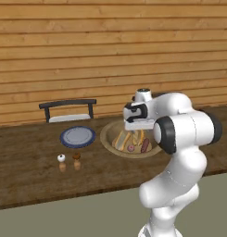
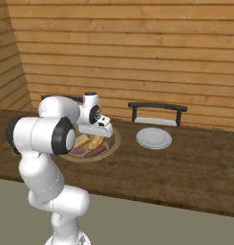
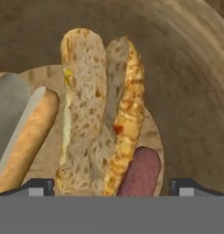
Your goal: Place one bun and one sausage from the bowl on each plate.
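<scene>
Left to right in the left base view: the plate lies bare on the counter, with two small shakers in front and a dark chair back behind; the bowl sits just to its right under the gripper. The jaws stand wide open, holding nothing, astride a split bun, with another bun on one side and a sausage on the other. The step appears to be the first pick: the next move calls for descending and closing on the bun alone, the touching sausage being the likely obstruction.

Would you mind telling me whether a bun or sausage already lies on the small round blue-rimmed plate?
No, the small round blue-rimmed plate shows a bare greyish centre with no food on it.
</scene>
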